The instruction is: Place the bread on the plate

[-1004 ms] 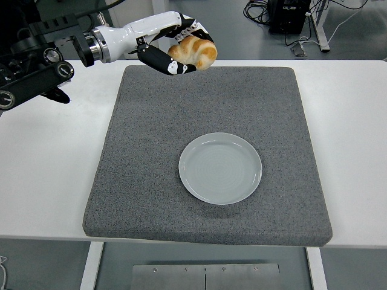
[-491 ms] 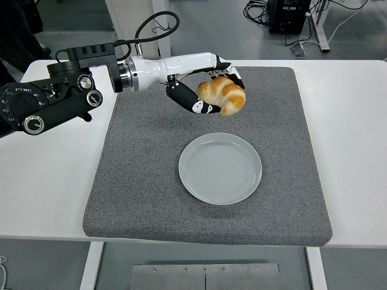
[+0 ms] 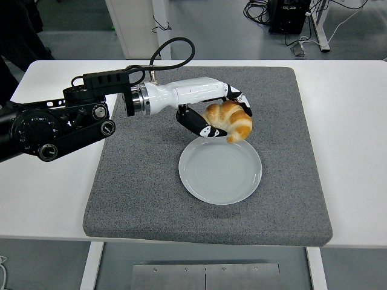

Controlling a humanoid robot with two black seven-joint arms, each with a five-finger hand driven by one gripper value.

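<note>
A golden croissant-shaped bread [image 3: 230, 121] is held in my left hand [image 3: 219, 119], whose black and white fingers curl around it. The hand hangs just above the far edge of a pale grey round plate [image 3: 220, 169], which lies on the dark grey mat [image 3: 145, 181] right of the middle. The bread's lower tip hovers over the plate's far rim, not touching it as far as I can tell. My left arm reaches in from the left edge across the mat. My right arm does not show.
The mat covers most of the white table [image 3: 48, 187]. Beyond the table's far edge are a white post, cables and a black box on the floor.
My left hand has carried the bread from the mat's far edge down and to the right, ending over the plate's far rim. The arm has reached further in.
</note>
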